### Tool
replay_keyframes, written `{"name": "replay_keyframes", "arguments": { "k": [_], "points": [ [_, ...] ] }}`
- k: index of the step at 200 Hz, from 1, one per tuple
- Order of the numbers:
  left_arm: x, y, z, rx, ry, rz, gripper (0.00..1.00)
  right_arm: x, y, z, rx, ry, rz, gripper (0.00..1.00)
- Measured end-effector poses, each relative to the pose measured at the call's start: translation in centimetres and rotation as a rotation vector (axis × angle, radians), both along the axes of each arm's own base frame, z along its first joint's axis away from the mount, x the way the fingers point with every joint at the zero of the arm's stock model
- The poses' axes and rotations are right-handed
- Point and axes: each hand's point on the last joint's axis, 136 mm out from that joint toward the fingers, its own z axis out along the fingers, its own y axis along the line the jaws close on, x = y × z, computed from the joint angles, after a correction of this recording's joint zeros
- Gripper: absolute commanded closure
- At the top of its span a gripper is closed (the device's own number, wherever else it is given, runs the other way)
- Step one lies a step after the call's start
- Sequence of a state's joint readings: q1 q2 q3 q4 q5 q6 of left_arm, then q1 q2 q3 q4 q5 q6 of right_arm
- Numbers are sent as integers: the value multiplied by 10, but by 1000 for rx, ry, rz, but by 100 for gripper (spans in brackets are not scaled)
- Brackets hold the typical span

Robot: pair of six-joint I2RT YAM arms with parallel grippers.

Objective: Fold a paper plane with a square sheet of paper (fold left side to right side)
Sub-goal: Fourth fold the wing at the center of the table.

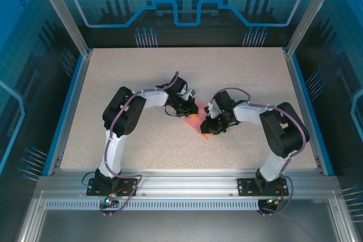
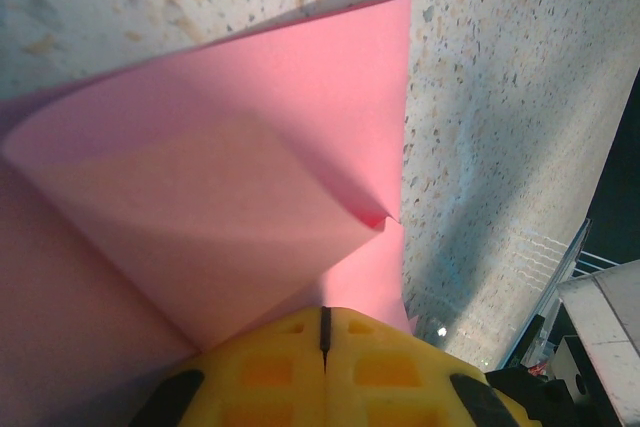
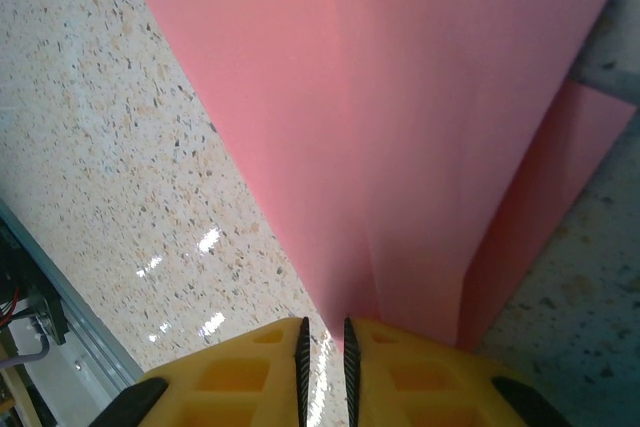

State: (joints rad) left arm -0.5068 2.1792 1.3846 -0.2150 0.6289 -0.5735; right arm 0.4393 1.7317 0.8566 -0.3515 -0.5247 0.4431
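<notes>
The pink-red square sheet of paper lies folded at mid-table, tapering to a point toward the near side. In the left wrist view one layer of the paper curls up off the table and converges on my left gripper, whose yellow jaws are pressed together on it. My left gripper is at the paper's far-left edge. My right gripper is at the near-right tip. Its jaws stand a narrow slit apart with table showing between them, and the paper's point runs under the right finger.
The speckled beige table has a blue rim and aluminium frame posts. Both arms bend inward over the middle. Bare surface lies to the left, right and far side of the paper.
</notes>
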Motion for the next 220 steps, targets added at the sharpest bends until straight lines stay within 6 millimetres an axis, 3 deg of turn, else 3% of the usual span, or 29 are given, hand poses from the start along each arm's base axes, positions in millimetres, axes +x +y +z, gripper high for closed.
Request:
{"name": "replay_keyframes", "arguments": {
  "k": [220],
  "points": [
    [-1,4,-1,-6,4,7,100,-13,1,-7,50,-2,3,83]
  ]
}}
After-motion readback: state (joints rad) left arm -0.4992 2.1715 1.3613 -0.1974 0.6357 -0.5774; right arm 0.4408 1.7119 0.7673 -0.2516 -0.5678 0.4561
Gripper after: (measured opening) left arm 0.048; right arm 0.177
